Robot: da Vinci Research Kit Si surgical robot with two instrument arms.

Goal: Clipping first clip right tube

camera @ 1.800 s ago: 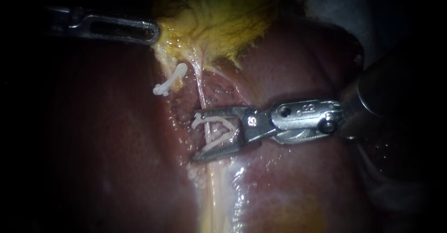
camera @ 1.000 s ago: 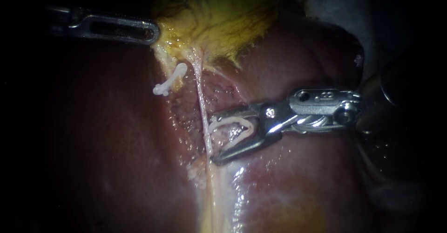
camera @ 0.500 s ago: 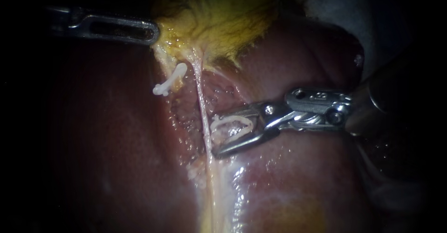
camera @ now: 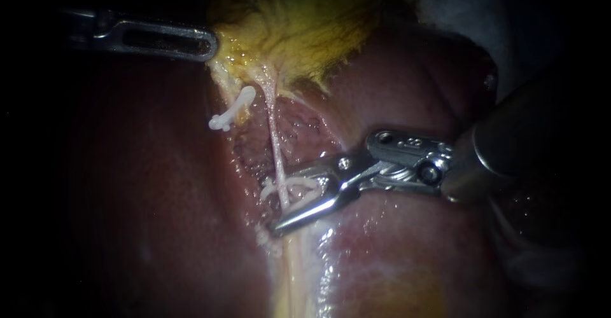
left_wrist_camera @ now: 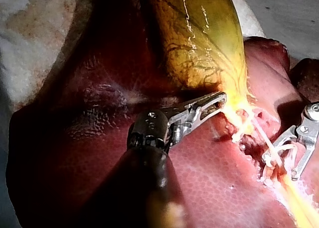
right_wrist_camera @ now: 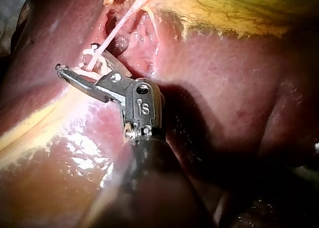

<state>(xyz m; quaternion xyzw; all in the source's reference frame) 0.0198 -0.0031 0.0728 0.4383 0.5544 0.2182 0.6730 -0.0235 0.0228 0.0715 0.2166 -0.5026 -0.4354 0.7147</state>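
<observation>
**Clip now sits around the right tube**

Right instrument [camera: 280, 205] has slid over since half a second ago. Back then its open clip [camera: 299, 187] lay just beside the right tube [camera: 275, 140]. Now the tube runs between the jaws, inside the clip. The jaws stand a little apart, holding the clip, which is not squeezed flat yet. Left instrument [camera: 207, 43] has its jaws closed on the gallbladder [camera: 299, 32] edge. Squeezing looks like the next job.
</observation>
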